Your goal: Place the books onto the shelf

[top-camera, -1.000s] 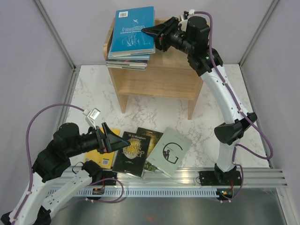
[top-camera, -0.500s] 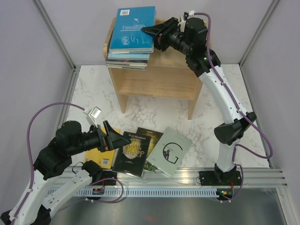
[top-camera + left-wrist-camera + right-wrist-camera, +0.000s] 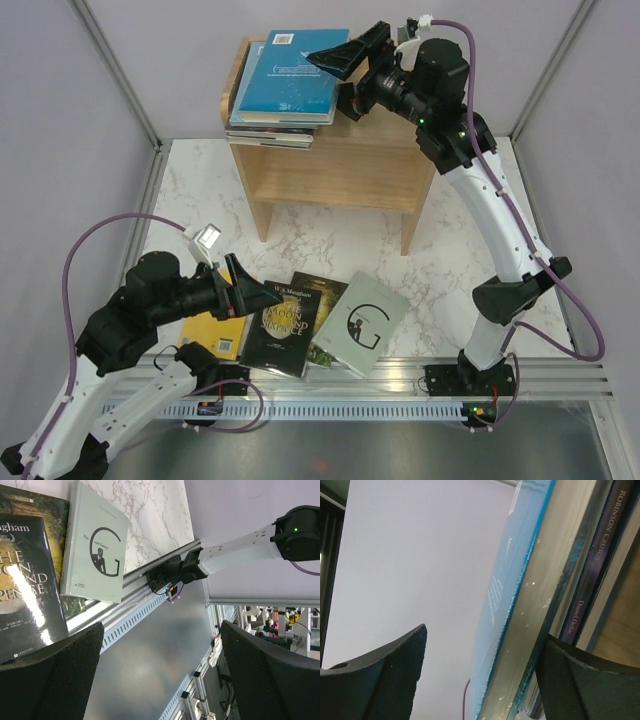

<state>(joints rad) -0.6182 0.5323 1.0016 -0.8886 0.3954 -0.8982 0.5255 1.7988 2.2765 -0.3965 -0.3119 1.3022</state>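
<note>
Nearest, by the front rail (image 3: 400, 385): left gripper (image 3: 252, 296), jaws spread wide and nothing between them, hanging over the left end of a row of four books on the marble table (image 3: 450, 230). From left to right:
- yellow book (image 3: 212, 335), mostly hidden behind the gripper
- black book with gold title (image 3: 276, 335)
- green illustrated book (image 3: 328, 318), partly under both its neighbours
- pale grey-green book (image 3: 366, 325) with a big letter G

All flat, overlapping, a little tilted. A small figure of a man inside the G, and, only from the left wrist, glare on the black cover.

Farther back: the wooden shelf (image 3: 340, 170). On its top, at the left side, a flat stack (image 3: 270, 130) of books, teal book (image 3: 288, 82) uppermost, with a barcode sticker at its far edge. Right gripper (image 3: 330, 75) at the right edge of the stack, jaws wide apart, gripping nothing, upper finger (image 3: 345, 48) above the teal cover. Page edges, and, only from the right wrist, "Robinson Crusoe" on a navy spine (image 3: 607, 535) lower in the stack.
</note>
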